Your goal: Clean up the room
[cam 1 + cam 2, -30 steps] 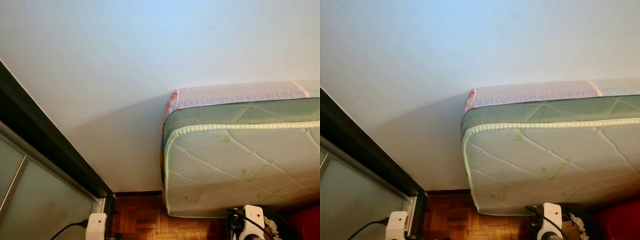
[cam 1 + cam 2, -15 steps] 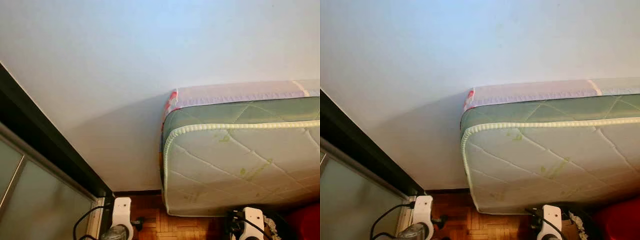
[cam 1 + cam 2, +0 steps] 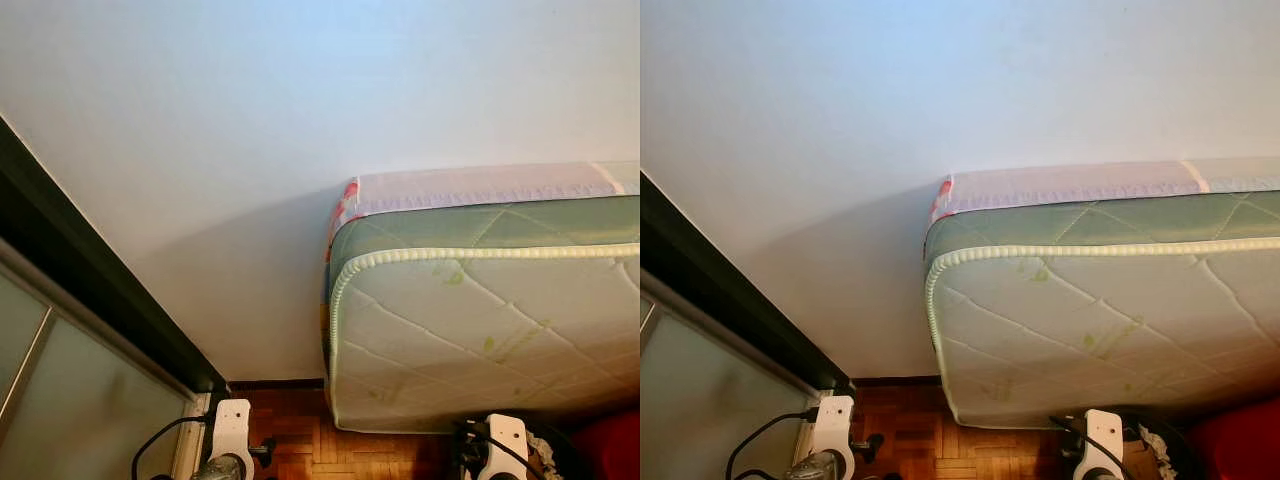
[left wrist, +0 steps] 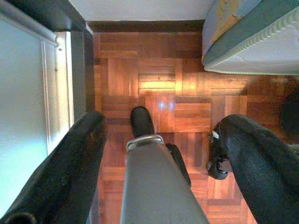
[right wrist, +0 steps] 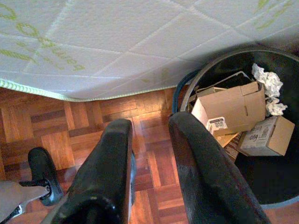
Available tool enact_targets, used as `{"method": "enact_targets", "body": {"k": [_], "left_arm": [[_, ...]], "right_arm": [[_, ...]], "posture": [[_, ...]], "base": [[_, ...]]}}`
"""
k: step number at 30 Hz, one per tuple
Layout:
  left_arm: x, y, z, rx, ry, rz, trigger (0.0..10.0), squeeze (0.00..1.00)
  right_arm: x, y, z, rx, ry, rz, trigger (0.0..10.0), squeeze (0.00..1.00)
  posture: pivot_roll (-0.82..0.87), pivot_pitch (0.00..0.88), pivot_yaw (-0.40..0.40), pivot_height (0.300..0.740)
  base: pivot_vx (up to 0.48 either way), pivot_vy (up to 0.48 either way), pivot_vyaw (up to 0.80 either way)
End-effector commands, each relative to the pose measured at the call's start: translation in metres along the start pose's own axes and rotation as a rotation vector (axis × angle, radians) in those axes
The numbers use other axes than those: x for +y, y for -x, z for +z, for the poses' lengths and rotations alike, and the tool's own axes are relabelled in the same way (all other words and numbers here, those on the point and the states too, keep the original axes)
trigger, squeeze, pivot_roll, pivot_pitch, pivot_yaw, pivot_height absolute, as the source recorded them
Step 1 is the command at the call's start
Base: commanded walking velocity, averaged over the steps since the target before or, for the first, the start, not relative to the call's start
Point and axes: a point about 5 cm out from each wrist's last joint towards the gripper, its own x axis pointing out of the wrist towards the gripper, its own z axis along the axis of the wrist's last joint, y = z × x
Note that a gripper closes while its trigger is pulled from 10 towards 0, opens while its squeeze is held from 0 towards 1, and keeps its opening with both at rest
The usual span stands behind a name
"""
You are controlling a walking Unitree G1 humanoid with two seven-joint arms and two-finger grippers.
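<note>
Both grippers hang low over a wood parquet floor (image 4: 163, 84). Right gripper (image 5: 149, 135) has its two black fingers parted and grasps nothing; just beyond them sits a round black bin (image 5: 280, 84) – it holds brown cardboard boxes (image 5: 229, 109) and crumpled white paper (image 5: 268, 86), and stands tucked beside the edge of a quilted white-and-green mattress (image 3: 480, 320) set against a pale wall (image 3: 300, 100). Left gripper (image 4: 163, 135), fingers spread wide and empty, hangs beside a frosted sliding door (image 4: 28, 107).
</note>
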Motion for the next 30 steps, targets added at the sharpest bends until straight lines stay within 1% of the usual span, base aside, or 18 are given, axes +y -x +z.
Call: {"method": "enact_targets", "body": {"k": [1, 6, 8, 9, 10, 11, 12, 14, 19, 21, 25, 30], "left_arm": [[0.005, 0.002, -0.011, 0.042, -0.002, 0.030, 10.0, 0.00], [0.015, 0.003, -0.013, 0.040, 0.041, 0.073, 10.0, 0.00], [0.021, 0.005, -0.018, 0.043, 0.047, 0.092, 10.0, 0.00], [0.021, 0.005, -0.018, 0.043, 0.047, 0.092, 10.0, 0.00], [0.049, 0.012, -0.031, 0.048, 0.063, 0.123, 10.0, 0.00], [0.063, 0.017, -0.038, 0.053, 0.067, 0.136, 10.0, 0.00], [0.073, 0.021, -0.043, 0.056, 0.070, 0.145, 10.0, 0.00], [0.080, 0.024, -0.047, 0.061, 0.067, 0.154, 10.0, 0.00], [0.079, 0.023, -0.046, 0.056, 0.048, 0.155, 10.0, 0.00], [0.071, 0.020, -0.040, 0.045, 0.048, 0.137, 10.0, 0.00], [0.064, 0.016, -0.031, 0.020, 0.055, 0.121, 10.0, 0.00], [0.062, 0.015, -0.028, 0.007, 0.055, 0.113, 10.0, 0.00]], "right_arm": [[-0.002, 0.002, -0.007, 0.026, -0.005, -0.008, 10.0, 0.00], [-0.002, 0.002, -0.007, 0.022, 0.003, -0.005, 10.0, 0.00], [-0.002, 0.002, -0.007, 0.021, 0.005, -0.005, 10.0, 0.00], [-0.002, 0.002, -0.007, 0.021, 0.005, -0.005, 10.0, 0.00], [-0.002, 0.002, -0.006, 0.020, 0.005, -0.004, 10.0, 0.00], [-0.002, 0.002, -0.006, 0.020, 0.006, -0.004, 10.0, 0.00], [-0.002, 0.002, -0.007, 0.021, 0.006, -0.003, 10.0, 0.00], [-0.002, 0.002, -0.007, 0.023, 0.006, -0.001, 10.0, 0.00], [-0.001, 0.002, -0.009, 0.032, 0.007, 0.004, 10.0, 0.00], [-0.001, 0.002, -0.010, 0.041, 0.008, 0.008, 10.0, 0.00], [-0.002, 0.003, -0.012, 0.042, 0.015, 0.006, 10.0, 0.00], [-0.003, 0.004, -0.013, 0.047, 0.015, 0.006, 10.0, 0.00]], "posture": [[-0.06, 0.165, 0.021, 0.740], [-0.05, 0.156, 0.023, 0.740], [-0.05, 0.154, 0.022, 0.740], [-0.05, 0.154, 0.022, 0.740], [-0.05, 0.147, 0.021, 0.740], [-0.05, 0.147, 0.021, 0.740], [-0.05, 0.146, 0.020, 0.740], [-0.05, 0.141, 0.020, 0.740], [-0.05, 0.137, 0.020, 0.740], [-0.05, 0.137, 0.020, 0.740], [-0.06, 0.137, 0.021, 0.740], [-0.06, 0.140, 0.022, 0.740]], "base": [[0.000, 0.000, 0.00], [0.000, 0.000, 0.00], [0.000, 0.000, 0.00], [0.000, 0.000, 0.00], [0.000, 0.000, 0.00], [0.000, 0.000, 0.00], [0.000, 0.000, 0.00], [0.000, 0.000, 0.00], [0.000, 0.000, -0.09], [0.000, 0.000, -0.73], [0.000, 0.000, -0.77], [0.000, 0.000, -0.77]]}}
